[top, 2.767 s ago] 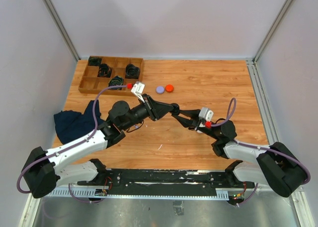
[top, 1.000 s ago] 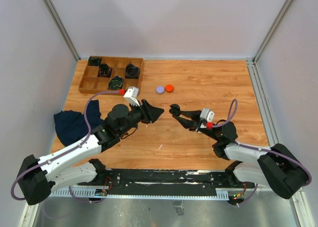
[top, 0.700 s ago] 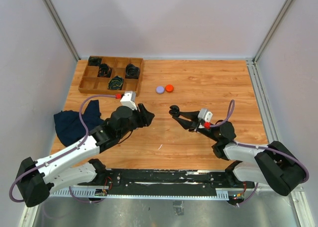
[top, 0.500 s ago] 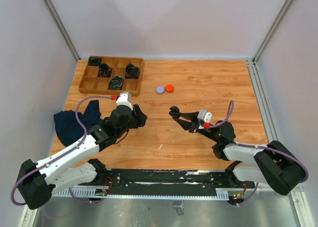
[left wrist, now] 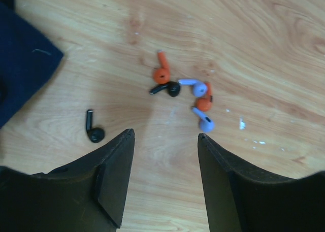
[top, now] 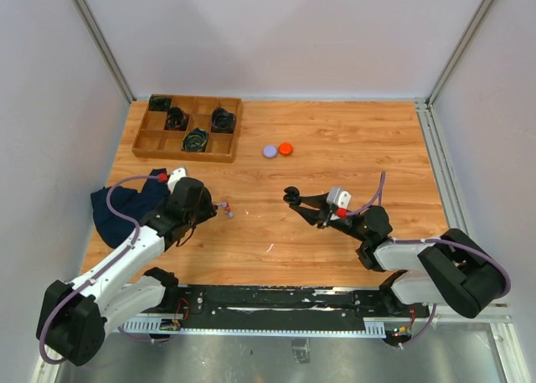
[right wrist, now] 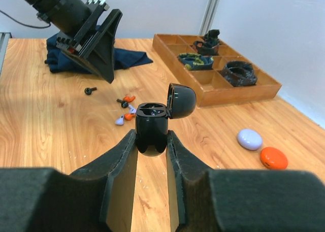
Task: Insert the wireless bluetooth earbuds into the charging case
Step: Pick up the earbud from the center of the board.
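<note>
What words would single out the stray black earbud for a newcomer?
Start at the dark blue cloth on the left of the table. Between it and the cluster of orange and purple buds lies one black earbud alone on bare wood. The other black bud sits in that cluster.
</note>
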### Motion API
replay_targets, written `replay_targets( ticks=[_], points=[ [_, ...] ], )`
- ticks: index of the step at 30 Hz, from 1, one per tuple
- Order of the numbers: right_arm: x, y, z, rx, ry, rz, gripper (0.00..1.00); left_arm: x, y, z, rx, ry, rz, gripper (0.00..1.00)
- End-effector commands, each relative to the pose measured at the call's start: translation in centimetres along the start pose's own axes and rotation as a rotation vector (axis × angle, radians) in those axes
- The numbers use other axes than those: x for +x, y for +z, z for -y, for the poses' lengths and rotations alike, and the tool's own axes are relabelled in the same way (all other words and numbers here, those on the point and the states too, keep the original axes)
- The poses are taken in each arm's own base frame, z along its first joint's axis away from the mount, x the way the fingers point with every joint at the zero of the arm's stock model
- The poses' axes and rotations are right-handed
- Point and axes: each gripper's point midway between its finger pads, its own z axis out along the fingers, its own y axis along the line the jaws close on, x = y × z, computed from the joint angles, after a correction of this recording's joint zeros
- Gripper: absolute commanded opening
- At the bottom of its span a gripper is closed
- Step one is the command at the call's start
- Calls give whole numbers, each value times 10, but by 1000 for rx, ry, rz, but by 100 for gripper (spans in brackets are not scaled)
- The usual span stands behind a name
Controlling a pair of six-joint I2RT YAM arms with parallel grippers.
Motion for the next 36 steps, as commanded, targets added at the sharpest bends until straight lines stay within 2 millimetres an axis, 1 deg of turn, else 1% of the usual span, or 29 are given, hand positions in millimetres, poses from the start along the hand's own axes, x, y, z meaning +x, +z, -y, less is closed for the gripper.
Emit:
replay_targets(
  ticks=[1, 4, 6, 11, 14, 17, 24, 28, 33, 36],
  points=[
    [-8, 7, -12, -56, -8, 41, 4, 2, 4, -31, -111, -42, 7, 58],
    [-6, 7, -12, -56, -8, 37, 4, 3, 9, -44, -150, -55, 2, 59],
    [-6, 7, -12, -58, -7, 38, 4, 3, 14, -47, -158, -55, 2, 59],
    [-4, 6, -12, -54, -12, 32, 4, 7, 30, -34, -114, -23, -43, 57],
    [-2, 6, -12, -55, -13, 28, 3, 9, 35, -35, -134, -4, -69, 56],
    [-2, 5, -12, -54, -20, 26, 4, 11, 34, -43, -181, 4, -82, 57],
    [-5, 4, -12, -55, -30, 34, 4, 16, 24, -60, -254, -44, -73, 60],
    [-6, 5, -12, -60, -31, 36, 4, 20, 21, -64, -264, -53, -76, 61],
    [-6, 5, -13, -63, -30, 37, 4, 36, 22, -65, -264, -56, -148, 61],
    [-7, 5, -13, -61, -31, 41, 4, 42, 23, -64, -257, -58, -174, 62]
  ],
)
